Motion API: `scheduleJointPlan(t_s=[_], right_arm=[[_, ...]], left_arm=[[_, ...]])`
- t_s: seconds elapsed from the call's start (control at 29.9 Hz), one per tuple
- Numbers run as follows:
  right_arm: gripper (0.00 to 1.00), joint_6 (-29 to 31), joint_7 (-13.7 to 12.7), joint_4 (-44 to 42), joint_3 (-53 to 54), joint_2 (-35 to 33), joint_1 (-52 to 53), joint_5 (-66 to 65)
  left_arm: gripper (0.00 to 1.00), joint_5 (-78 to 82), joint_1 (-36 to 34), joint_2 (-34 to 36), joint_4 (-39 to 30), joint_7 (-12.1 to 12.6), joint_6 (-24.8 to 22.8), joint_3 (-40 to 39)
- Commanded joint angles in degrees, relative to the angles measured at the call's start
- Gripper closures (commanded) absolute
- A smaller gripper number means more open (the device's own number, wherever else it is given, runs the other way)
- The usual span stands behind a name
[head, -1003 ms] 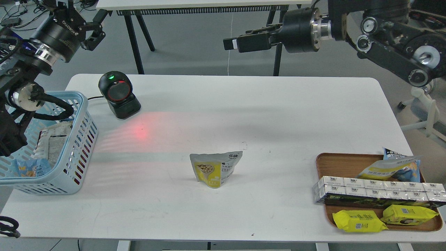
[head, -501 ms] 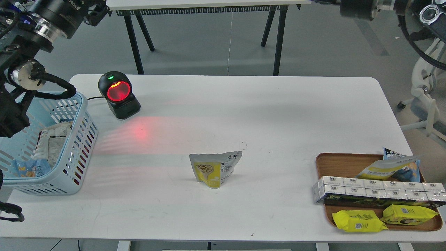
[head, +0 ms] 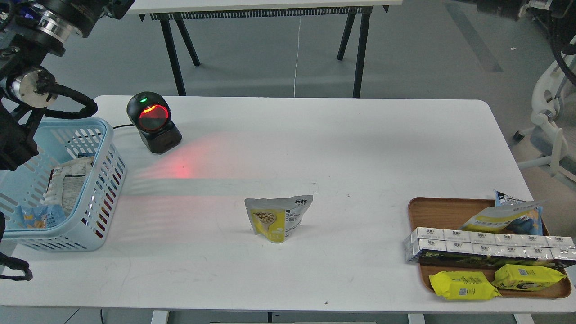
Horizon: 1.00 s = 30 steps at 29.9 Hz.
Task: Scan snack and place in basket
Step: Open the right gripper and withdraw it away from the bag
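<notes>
The snack (head: 276, 217), a small pouch with a white-grey top and a yellow lower part, stands upright in the middle of the white table (head: 315, 148). The light blue basket (head: 101, 180) stands at the table's left edge with a few packs inside. The black scanner (head: 153, 122) stands at the back left, its window glowing red and casting red light on the table. Part of my left arm (head: 31, 85), with its wrist, shows at the top left. A bit of my right arm (head: 504, 8) shows at the top right. The right gripper is out of view; a bit of the left one shows at the top edge.
A brown tray (head: 432, 211) at the front right holds a long row of white boxes (head: 486, 245), two flat yellow packs (head: 463, 285), a grey-yellow pouch and a blue bag (head: 508, 216). A second table's black legs (head: 355, 49) stand behind. White chair legs (head: 549, 148) stand at the right.
Both arms have risen: the right gripper, seen a second ago above the table's back, is gone, and the left wrist has lifted a little but still shows.
</notes>
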Motion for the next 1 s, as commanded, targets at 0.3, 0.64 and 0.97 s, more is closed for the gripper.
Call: scheduleJointPlan(t_s=[0.3,0.64,0.97], right_arm=[[0.00,0.01,-0.01,-3.42,-0.10,-3.37,-4.49,15.59],[0.00,0.01,-0.01,-3.51,-0.19,-3.81,-6.43,15.59],[0.00,0.01,-0.01,-3.51,0.16,-4.69,-9.15,15.86]], left_arm=[[0.00,0.92,-2.73,1.05,0.29,0.01,0.00,0.13],[0.00,1.00,-2.99,-1.76,-0.06,0.01,0.00,-0.67],[0.00,8.12,-13.61,0.42,-6.64,0.01,0.00,18.39]])
